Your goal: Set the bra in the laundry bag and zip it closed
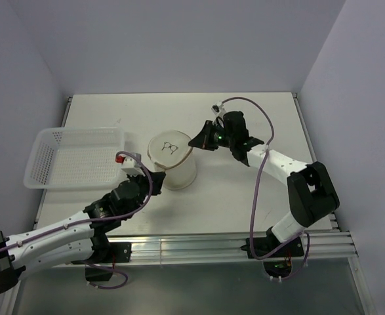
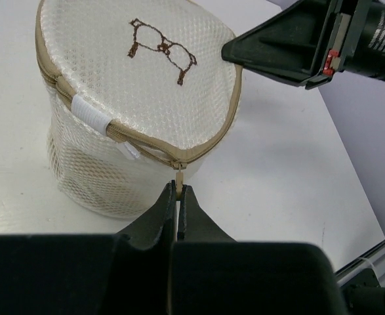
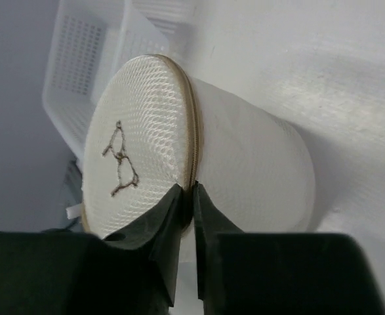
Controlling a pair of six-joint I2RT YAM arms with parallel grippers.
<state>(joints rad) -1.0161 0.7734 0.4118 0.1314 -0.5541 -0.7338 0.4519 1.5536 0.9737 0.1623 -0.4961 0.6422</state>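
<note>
Laundry bag [image 2: 113,98] zipper pull [image 2: 180,177] pinched, left wrist only

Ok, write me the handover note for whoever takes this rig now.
Left claw: shut on the zipper pull of the laundry bag, near side.
Right claw: shut, pinching its opposite rim.
Bag upright on the table beside the white basket; bra not visible, probably inside.
Done: lid down, visible zipper run closed except a short stretch beside the pull.
Left: pull the zip fully home, then release both claws.
</note>
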